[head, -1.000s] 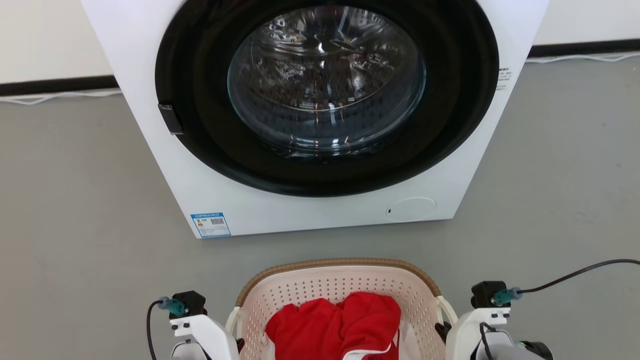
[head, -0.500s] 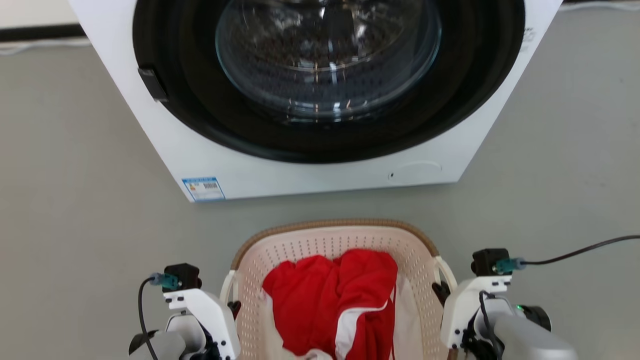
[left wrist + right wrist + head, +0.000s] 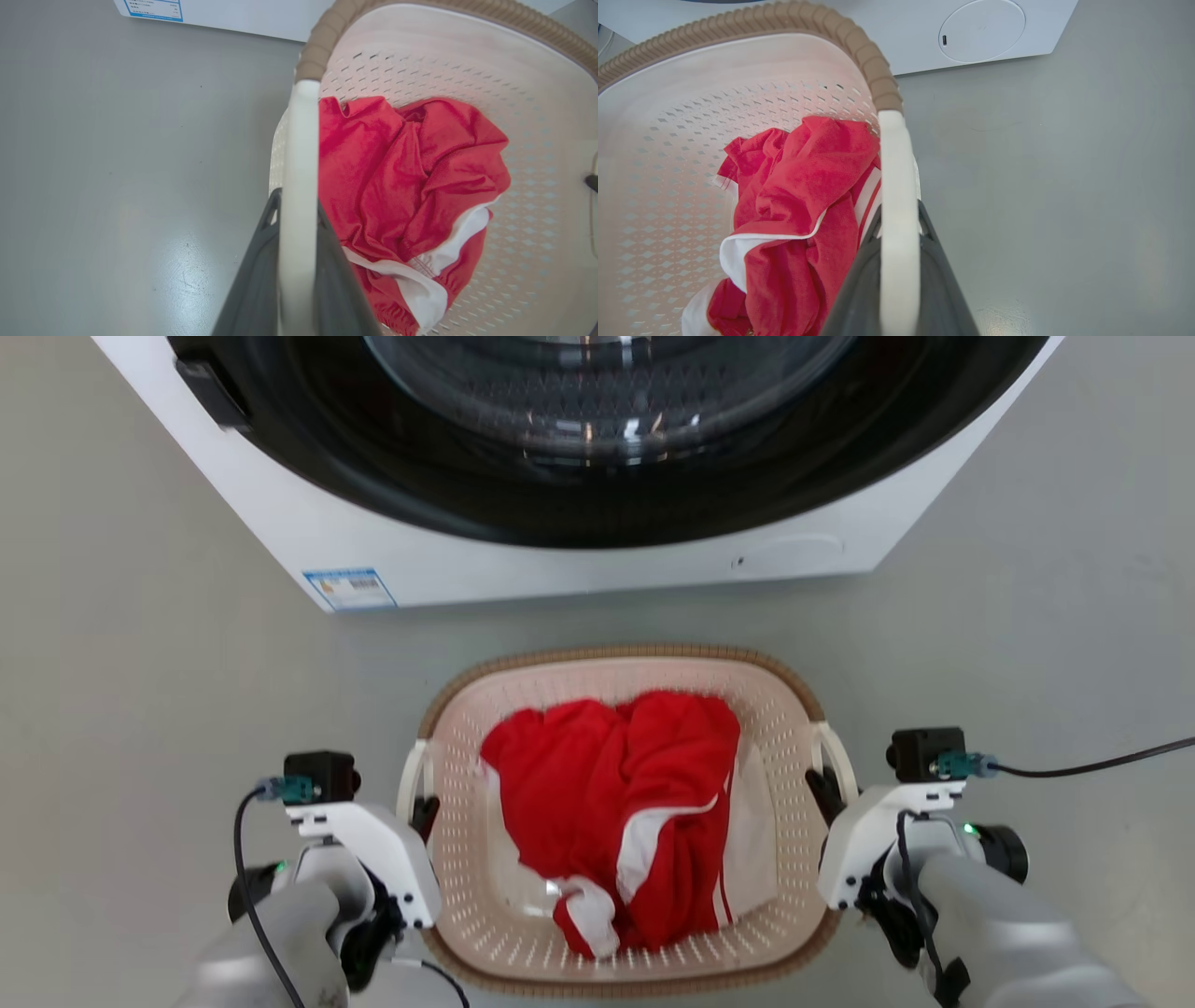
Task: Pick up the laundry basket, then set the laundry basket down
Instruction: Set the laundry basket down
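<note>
Fingers of the left gripper point(image 3: 298, 205) pinch the white left handle point(image 3: 299, 140); the right gripper point(image 3: 900, 207) clamps the right handle point(image 3: 896, 158). Between them, the laundry basket point(image 3: 616, 655): cream, perforated, brown woven-look rim, red-and-white garment point(image 3: 607, 775) inside. Grey floor point(image 3: 140, 691) lies open outside each grip. Ahead stands the washing machine point(image 3: 560, 560), its blue label point(image 3: 350, 588) unreadable.

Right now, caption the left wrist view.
Left gripper shut on the white handle of the laundry basket, red garment inside.
</note>
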